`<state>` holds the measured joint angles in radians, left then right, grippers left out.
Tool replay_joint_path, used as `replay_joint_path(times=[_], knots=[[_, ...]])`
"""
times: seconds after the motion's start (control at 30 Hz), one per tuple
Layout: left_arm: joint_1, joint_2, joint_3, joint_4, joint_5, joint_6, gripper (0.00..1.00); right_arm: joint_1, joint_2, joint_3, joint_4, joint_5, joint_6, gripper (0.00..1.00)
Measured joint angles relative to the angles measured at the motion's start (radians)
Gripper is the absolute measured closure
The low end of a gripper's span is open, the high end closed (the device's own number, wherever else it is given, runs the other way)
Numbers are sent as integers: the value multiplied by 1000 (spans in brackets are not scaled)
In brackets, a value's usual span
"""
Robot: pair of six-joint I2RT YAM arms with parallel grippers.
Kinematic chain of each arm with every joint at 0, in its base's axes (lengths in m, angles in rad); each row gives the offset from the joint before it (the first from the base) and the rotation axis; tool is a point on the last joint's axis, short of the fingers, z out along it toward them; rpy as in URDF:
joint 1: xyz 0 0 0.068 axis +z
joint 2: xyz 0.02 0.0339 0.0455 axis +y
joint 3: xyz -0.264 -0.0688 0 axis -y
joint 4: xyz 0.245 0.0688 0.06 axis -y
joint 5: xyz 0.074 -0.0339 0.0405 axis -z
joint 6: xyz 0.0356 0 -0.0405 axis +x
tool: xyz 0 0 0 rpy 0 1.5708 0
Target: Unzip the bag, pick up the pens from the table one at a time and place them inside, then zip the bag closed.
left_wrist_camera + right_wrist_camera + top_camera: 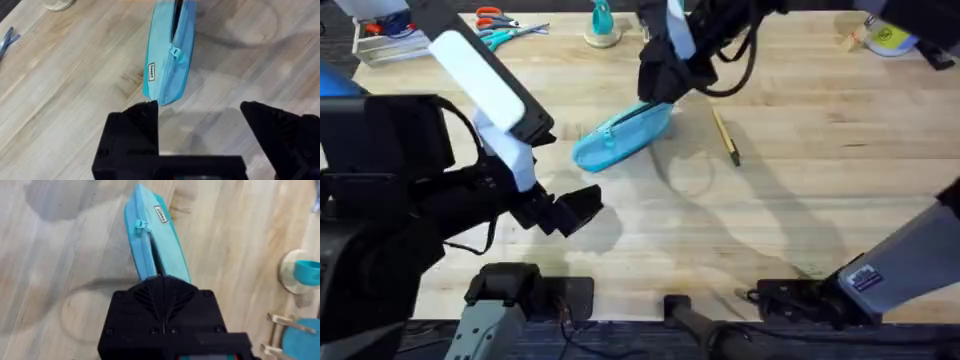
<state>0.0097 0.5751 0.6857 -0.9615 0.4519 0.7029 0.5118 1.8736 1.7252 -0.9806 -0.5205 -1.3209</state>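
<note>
Light-blue fabric tells you where things stand: the small elongated light-blue fabric pencil pouch [620,136] lies just past the middle of the light wood butcher-block tabletop [800,190], slanting from about eight o'clock up to two o'clock. Your right gripper [162,287], reaching across from the far side, has its black fingers clenched on the pouch's far end, pinching the fabric at the zipper line. The zipper pull [175,52] sits roughly partway along, and the seam looks parted on the far side of it, so you can judge the unzipping as under way, not finished. Your left gripper [200,117] hovers with fingers spread wide just short of the pouch's near end, holding nothing. One thin yellow-tan pen with a dark tip [725,137] lies on the wood at three o'clock from the pouch, close by but apart. Left for you: finish opening, load the pen, zip shut.
</note>
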Motion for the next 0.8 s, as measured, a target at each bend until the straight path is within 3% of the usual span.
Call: replay_joint_path(times=[0.8], knots=[[0,0,0,0,0,0,7,40,63,0,7,22,0,971]])
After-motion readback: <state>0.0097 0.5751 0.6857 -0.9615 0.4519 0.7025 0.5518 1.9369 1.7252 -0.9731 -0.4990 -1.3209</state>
